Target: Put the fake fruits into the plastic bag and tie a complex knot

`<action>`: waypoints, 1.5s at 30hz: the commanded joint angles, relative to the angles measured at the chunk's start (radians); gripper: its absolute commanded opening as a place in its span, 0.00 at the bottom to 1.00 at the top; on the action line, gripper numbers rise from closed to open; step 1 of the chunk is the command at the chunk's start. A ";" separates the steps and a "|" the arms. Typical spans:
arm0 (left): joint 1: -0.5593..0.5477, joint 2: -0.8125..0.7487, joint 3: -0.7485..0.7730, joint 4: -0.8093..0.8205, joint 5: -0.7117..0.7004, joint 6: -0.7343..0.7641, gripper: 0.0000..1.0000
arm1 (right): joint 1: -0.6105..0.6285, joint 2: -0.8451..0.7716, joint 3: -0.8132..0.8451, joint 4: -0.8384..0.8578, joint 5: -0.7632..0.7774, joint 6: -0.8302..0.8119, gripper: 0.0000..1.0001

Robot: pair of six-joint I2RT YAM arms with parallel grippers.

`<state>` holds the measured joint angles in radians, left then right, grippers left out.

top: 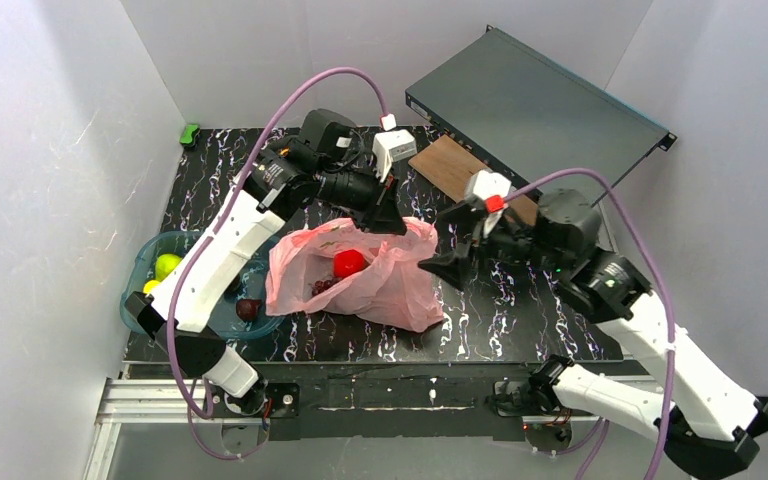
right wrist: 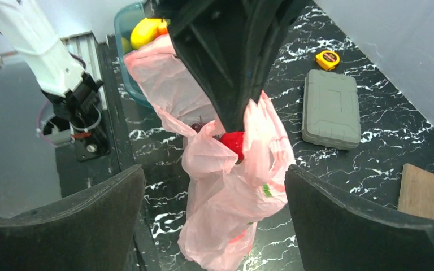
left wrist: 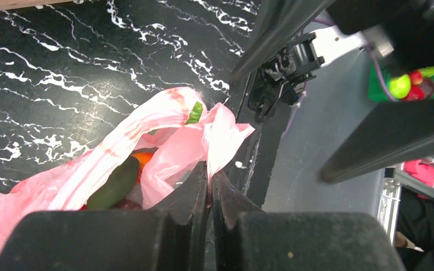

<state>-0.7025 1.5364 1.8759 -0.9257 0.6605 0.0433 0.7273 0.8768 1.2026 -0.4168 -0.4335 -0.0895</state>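
Grip on the plastic bag (top: 380, 290) is by the left gripper (left wrist: 209, 172): jaws pressed together, a fold of the pink rim pinched between the tips, that edge pulled up so the mouth gapes. Bag sits around the middle of the black marbled table (top: 520, 320), crumpled, with its lower part looking to rest on the surface. Inside the bag there is a red fruit (top: 349, 263) near the top and a grape bunch (top: 324, 286) just left of it. The left wrist view also shows a dark green fruit (left wrist: 116, 183) and an orange fruit (left wrist: 144, 157) under the plastic. Right gripper (right wrist: 215, 175) has its jaws spread wide, holding nothing, facing the bag's right side from close by; whether it touches the plastic, cannot tell. Teal tub (top: 140, 275) sits just left of the bag, with the left arm lying across it. In the tub are a yellow-green fruit (top: 167, 265) and a maroon fruit (top: 248, 308), both outside the bag. Wooden board (top: 455, 165) and dark flat box (top: 540, 105) are at the far side of the table, apart from the bag. Grey case (right wrist: 330, 110) and yellow tape measure (right wrist: 328, 58) show in the right wrist view, on the table off to one side of the bag.
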 commanded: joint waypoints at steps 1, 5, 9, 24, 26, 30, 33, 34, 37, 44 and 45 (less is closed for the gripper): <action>0.000 -0.003 0.083 0.000 0.069 -0.099 0.00 | 0.119 0.027 -0.078 0.230 0.189 -0.086 0.99; 0.001 0.015 0.111 -0.010 0.093 -0.137 0.00 | 0.185 0.075 -0.121 0.386 0.254 -0.139 0.99; 0.018 0.014 0.106 0.029 0.131 -0.191 0.00 | 0.241 0.114 -0.165 0.503 0.283 -0.159 0.97; 0.163 -0.003 -0.018 0.354 0.354 -0.528 0.00 | 0.285 0.172 -0.387 0.644 0.297 -0.135 0.53; 0.150 -0.022 -0.054 0.370 0.358 -0.531 0.00 | 0.285 0.184 -0.381 0.663 0.305 -0.130 0.62; 0.139 -0.035 -0.061 0.422 0.359 -0.549 0.00 | 0.285 0.218 -0.357 0.663 0.323 -0.106 0.60; 0.187 -0.018 -0.012 0.448 0.386 -0.593 0.00 | 0.284 0.221 -0.368 0.636 0.328 -0.098 0.33; 0.213 -0.014 0.003 0.449 0.394 -0.596 0.01 | 0.281 0.215 -0.374 0.624 0.328 -0.090 0.15; 0.279 -0.021 0.087 0.235 0.309 -0.386 0.52 | 0.259 0.188 -0.372 0.552 0.314 -0.040 0.01; 0.302 -0.308 -0.116 -0.151 0.063 0.245 0.98 | 0.142 0.179 -0.348 0.440 0.231 0.101 0.01; 0.302 -0.361 -0.176 -0.192 0.073 0.344 0.98 | 0.128 0.183 -0.347 0.432 0.216 0.116 0.01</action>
<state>-0.3965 1.4014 1.8481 -0.8696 0.8036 -0.0494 0.9085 1.0748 0.8265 0.0593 -0.1581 -0.0742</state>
